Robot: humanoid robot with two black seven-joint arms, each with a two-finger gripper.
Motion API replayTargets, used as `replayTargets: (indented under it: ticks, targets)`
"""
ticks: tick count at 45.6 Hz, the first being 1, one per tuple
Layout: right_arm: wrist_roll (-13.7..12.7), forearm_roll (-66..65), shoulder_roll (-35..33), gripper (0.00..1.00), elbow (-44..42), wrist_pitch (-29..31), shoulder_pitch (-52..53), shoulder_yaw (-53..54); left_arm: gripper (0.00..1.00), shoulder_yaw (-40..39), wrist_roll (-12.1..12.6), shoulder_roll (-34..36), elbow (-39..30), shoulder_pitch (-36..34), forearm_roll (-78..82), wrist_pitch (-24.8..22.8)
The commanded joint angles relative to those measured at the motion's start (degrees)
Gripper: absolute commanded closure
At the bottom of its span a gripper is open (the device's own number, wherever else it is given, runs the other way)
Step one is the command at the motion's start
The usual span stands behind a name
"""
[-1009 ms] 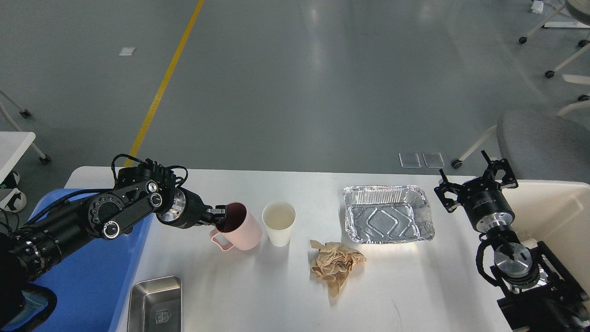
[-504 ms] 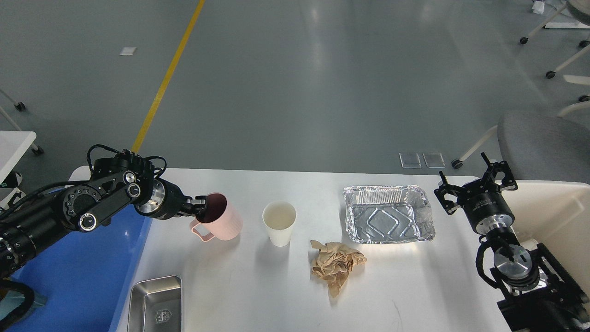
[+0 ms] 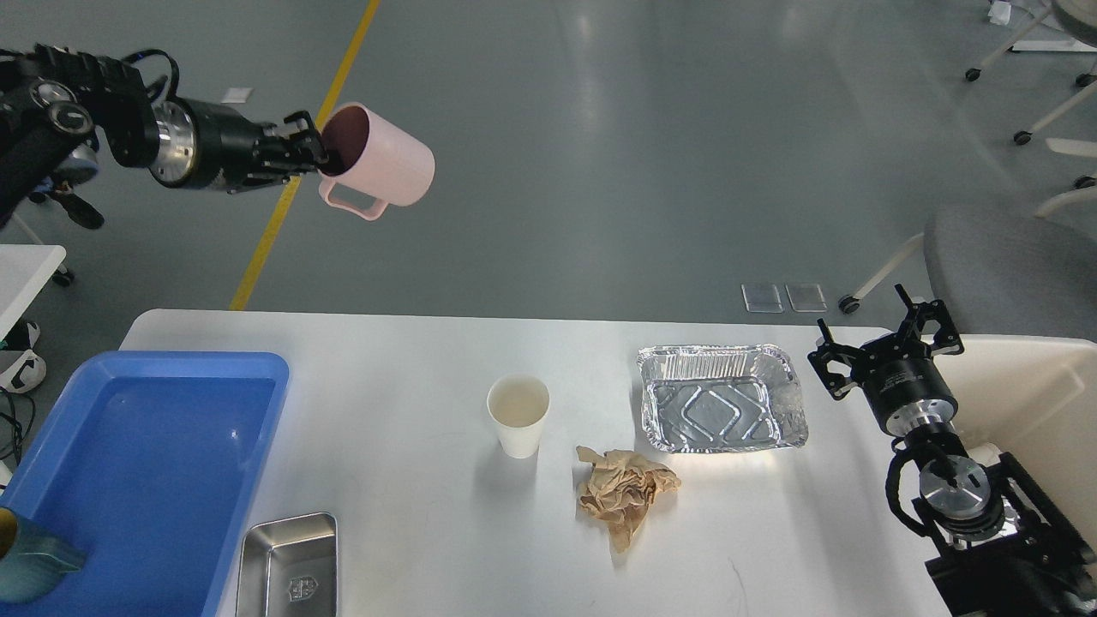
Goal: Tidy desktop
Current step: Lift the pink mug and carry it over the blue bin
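The white desktop fills the lower part of the head view. On it stand a white paper cup, a crumpled brown paper, a foil tray and a small steel tray. My left gripper is raised high at the upper left, shut on the rim of a pink mug that hangs tilted on its side in the air. My right gripper stands open at the desk's right edge, holding nothing.
A blue plastic tray sits at the desktop's left end with a teal object in its near corner. A cream-white bin stands beyond the right edge. A grey chair is behind it.
My left gripper has lifted the pink mug off the desktop, up and to the left, tipping it sideways. The blue tray is now uncovered. The right arm has not moved.
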Motion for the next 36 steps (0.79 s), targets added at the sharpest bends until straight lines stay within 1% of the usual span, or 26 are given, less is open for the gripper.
replayTargets:
  ticks: [1, 5, 7, 15, 18, 21, 24, 32, 36]
  targets:
    - [0.0, 0.0, 0.0, 0.0, 0.0, -0.1, 0.0, 0.0, 1.0, 0.3, 1.5, 3.3, 0.1, -5.2, -4.6, -0.4]
    - [0.0, 0.0, -0.1, 0.0, 0.0, -0.1, 0.0, 0.0, 1.0, 0.6, 3.7, 4.6, 0.2, -6.7, -5.6, -1.9]
    - [0.0, 0.0, -0.1, 0.0, 0.0, -0.1, 0.0, 0.0, 1.0, 0.4, 4.4, 5.4, 0.1, -6.8, -5.6, -3.0]
    - [0.0, 0.0, -0.1, 0.0, 0.2, -0.1, 0.0, 0.0, 1.0, 0.9, 4.7, 7.3, 0.0, -6.9, -5.5, -5.7]
    - [0.0, 0.0, -0.1, 0.0, 0.2, -0.1, 0.0, 0.0, 1.0, 1.1, 5.1, 8.2, -0.4, -6.5, -5.4, -8.1]
    - [0.0, -0.1, -0.1, 0.0, 0.2, -0.1, 0.0, 0.0, 1.0, 1.5, 6.7, 9.6, -0.9, -5.8, -5.3, -10.9]
    - [0.0, 0.0, -0.2, 0.0, 0.2, -0.1, 0.1, 0.0, 1.0, 3.7, 8.7, 11.9, -1.7, -4.4, -5.2, -10.9]
    - [0.0, -0.1, -1.5, 0.0, 0.1, 0.0, 0.3, -0.1, 1.0, 10.6, 8.8, 21.0, -2.1, -1.7, -5.0, -10.9]
    - [0.0, 0.0, -1.5, 0.0, 0.2, 0.0, 0.3, -0.1, 1.0, 12.9, 8.8, 24.3, -2.2, 1.4, -5.0, -10.9]
